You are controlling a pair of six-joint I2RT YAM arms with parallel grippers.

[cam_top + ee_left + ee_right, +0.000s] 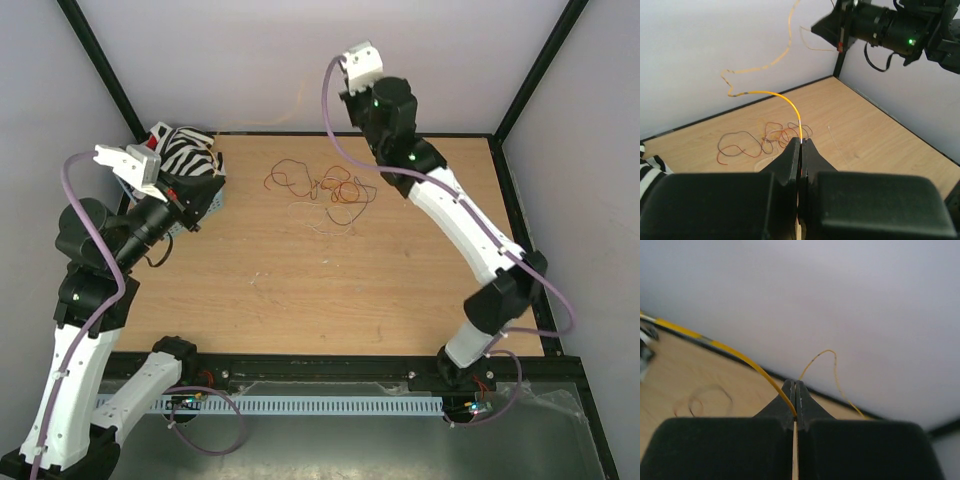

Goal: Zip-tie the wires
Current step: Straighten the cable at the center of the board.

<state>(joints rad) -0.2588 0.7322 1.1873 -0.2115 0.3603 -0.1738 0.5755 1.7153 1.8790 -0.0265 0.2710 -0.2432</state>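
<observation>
**A:** The left pincer (801, 142) is pressed together on a thin yellow-orange wire (774, 93). It nips the wire at the very fingertips, above the far-left corner of the light wooden desk (300, 300).

**B:** And the wire's other end?

**A:** It seems to arc through the air to the right pincer (795, 386), which is clamped tight on it high above the desk's far edge.

**B:** How will it handle?

**A:** I'd judge it nearly weightless, springy and kinked. It would slide out of a slack pinch, so hold it close to the ends. A hard tug could damage it.

**B:** The others?

**A:** A tangle of thin red, orange and dark brown wires (345, 190) lies loose on the desk, midway along the far edge. They look likely to snag each other and drag along together. A pale fine strand (320, 218) lies just on the near side of the tangle, and I cannot tell whether it is the zip tie or another wire.

**B:** Anything in the way?

**A:** A black-and-white zebra-striped soft thing (188, 152) sits in the far-left corner beneath the left pincer. A thick purple cable (323, 100) loops beside the right arm and could catch the strand.
</observation>
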